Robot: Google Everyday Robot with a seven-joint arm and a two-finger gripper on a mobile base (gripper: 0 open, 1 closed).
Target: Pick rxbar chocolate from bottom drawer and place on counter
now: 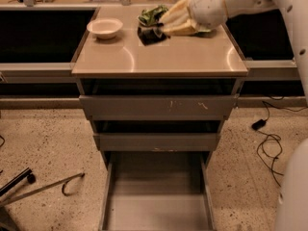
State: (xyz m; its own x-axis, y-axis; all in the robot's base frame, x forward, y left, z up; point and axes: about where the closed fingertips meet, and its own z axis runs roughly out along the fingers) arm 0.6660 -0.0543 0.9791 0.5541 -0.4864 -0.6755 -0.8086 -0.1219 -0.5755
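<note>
My gripper [159, 31] is over the back of the counter [159, 59], reaching in from the upper right. It is shut on the rxbar chocolate [150, 35], a dark flat bar at its tips; whether it is touching the counter surface or held above it, I cannot tell. The bottom drawer [156, 211] is pulled out at the foot of the cabinet and its flat grey floor shows nothing on it. The two upper drawers [156, 107] stand slightly out.
A white bowl [105, 28] sits at the counter's back left. A crumpled green wrapper [151, 14] lies just behind the gripper. A black cable [267, 138] runs on the floor at right, and a metal bar [43, 186] lies at left.
</note>
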